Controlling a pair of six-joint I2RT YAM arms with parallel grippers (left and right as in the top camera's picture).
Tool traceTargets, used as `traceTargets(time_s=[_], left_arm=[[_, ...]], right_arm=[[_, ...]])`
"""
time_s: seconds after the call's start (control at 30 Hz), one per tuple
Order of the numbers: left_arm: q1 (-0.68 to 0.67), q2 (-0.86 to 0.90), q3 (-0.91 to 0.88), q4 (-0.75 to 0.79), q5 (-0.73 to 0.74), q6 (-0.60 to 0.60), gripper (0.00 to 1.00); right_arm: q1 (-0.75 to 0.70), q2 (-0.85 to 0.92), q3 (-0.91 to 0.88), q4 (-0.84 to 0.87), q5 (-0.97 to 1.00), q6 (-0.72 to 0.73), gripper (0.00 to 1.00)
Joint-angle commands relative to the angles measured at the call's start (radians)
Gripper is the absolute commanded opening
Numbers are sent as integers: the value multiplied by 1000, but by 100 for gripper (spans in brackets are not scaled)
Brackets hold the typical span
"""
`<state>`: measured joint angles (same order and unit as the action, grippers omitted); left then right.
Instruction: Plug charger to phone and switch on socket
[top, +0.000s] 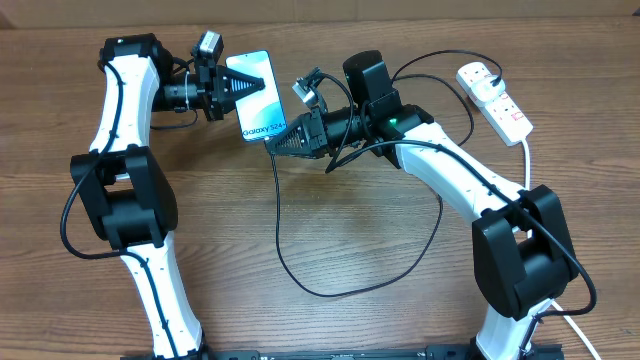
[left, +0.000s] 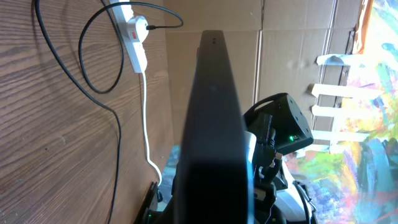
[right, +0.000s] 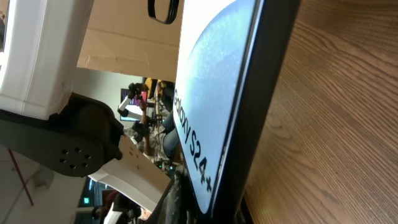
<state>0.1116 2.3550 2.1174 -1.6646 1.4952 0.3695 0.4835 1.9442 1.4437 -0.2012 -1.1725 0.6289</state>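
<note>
While the left tool (top: 248, 86) clamps the phone (top: 262, 112), the right tool (top: 272, 145) pinches the charger (top: 276, 210) by the phone's end.

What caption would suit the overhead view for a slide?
Left claw grips the phone while right claw holds the charger at its lower end; socket lies at far right.

Table (top: 350, 230): brown wood, under the left pincer (top: 255, 88).
Wall (left: 292, 50): brown cardboard, straight ahead of that pincer.
White bars (left: 336, 93): ahead too, next to the cardboard.
Bright picture (left: 373, 143): many colours, beside the bars.
Light: soft and even on the wood.
</note>
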Motion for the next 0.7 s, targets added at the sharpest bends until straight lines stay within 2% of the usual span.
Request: traceTargets(time_s=[0.0, 0.67], left_arm=[[-77, -5, 4, -26, -64, -15, 4], [-100, -5, 4, -26, -73, -14, 4]], right_arm=[[-14, -20, 15, 38, 114, 0, 4], [-38, -20, 15, 44, 159, 61, 4]])
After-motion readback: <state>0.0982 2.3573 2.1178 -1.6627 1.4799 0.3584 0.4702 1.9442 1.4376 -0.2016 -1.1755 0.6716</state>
